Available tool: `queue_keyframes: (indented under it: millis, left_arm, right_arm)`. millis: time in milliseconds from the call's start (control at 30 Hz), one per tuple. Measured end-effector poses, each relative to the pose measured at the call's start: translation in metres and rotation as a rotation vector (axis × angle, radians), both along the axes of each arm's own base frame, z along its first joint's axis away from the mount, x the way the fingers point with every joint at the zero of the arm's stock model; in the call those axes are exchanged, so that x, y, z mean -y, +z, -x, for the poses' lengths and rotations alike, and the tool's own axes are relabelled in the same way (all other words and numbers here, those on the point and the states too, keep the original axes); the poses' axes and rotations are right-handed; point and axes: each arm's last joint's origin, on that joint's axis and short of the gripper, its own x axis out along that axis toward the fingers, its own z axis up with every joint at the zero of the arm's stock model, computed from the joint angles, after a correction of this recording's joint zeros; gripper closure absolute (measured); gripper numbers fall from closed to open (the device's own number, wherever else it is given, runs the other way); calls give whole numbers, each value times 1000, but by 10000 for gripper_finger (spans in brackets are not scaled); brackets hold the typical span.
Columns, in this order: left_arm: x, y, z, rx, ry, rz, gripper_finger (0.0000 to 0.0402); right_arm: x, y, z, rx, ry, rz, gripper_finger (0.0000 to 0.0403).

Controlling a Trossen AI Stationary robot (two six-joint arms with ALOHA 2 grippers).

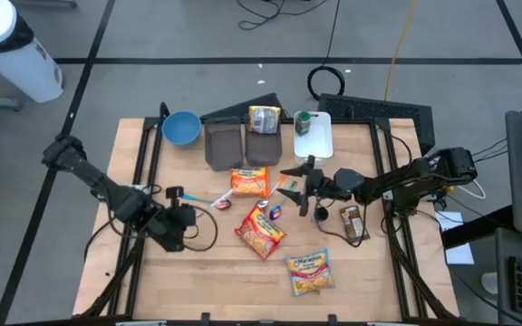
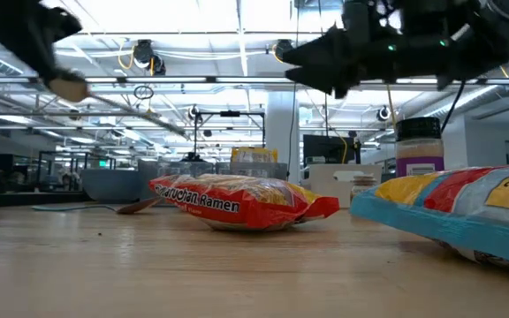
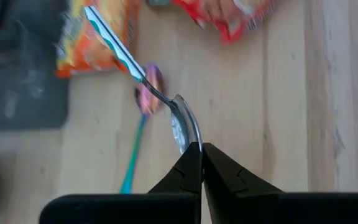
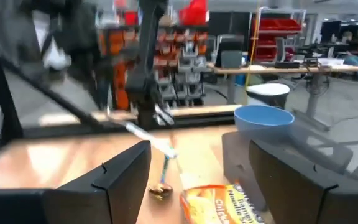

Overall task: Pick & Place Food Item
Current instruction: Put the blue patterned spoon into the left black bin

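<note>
My left gripper (image 1: 172, 193) is shut on a metal spoon (image 3: 143, 73) and holds it above the table's left half; it shows high at the left in the low view (image 2: 71, 86). A teal-handled spoon (image 3: 140, 124) lies flat on the wood below it. Three ramen packs lie flat at mid-table: one orange (image 1: 249, 181), one red (image 1: 261, 231), one with a blue edge (image 1: 309, 272). My right gripper (image 1: 295, 186) hangs open and empty above the table, right of the orange pack; its fingers stand wide apart in the right wrist view (image 4: 201, 162). My left gripper pinches the rim of the metal spoon's bowl (image 3: 190, 138) between its two fingertips. The fingers slant down toward the table's right side. The spoon is lifted clear, and its handle (image 3: 110, 37) reaches away from the fingers toward the ramen packs.
A blue bowl (image 1: 181, 128), two dark trays (image 1: 225, 147), a snack bag (image 1: 264, 119) and a white tray (image 1: 320, 143) with a green-lidded jar (image 1: 303, 121) line the far edge. A brown bar (image 1: 352, 222) lies at the right. Bare wood lies along the near edge.
</note>
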Motion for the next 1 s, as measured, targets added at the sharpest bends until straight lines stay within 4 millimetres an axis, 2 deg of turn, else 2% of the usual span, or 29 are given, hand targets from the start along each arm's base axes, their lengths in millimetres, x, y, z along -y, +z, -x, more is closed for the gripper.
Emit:
queue_keyframes:
  millis: [233, 467, 567, 700, 833, 1000]
  left_arm:
    - [-16, 6, -17, 59, -5, -35, 397]
    - [-34, 9, -33, 79, -73, 15, 396]
    - [-40, 12, -40, 115, -116, 36, 398]
    - [-44, 14, -45, 149, -150, 15, 396]
    - [-46, 15, -47, 161, -173, 32, 396]
    - [-45, 16, -48, 165, -179, 43, 398]
  right_arm:
    - [-12, 31, -31, -178, 56, 180, 138]
    - [-44, 50, -39, -218, 160, 398, 138]
    - [-53, 49, -43, -249, 139, 458, 138]
    - [-57, 44, -52, -295, 115, 488, 138]
    - [-50, 34, -63, -344, 100, 484, 138]
    - [-37, 31, -82, -348, 80, 472, 138]
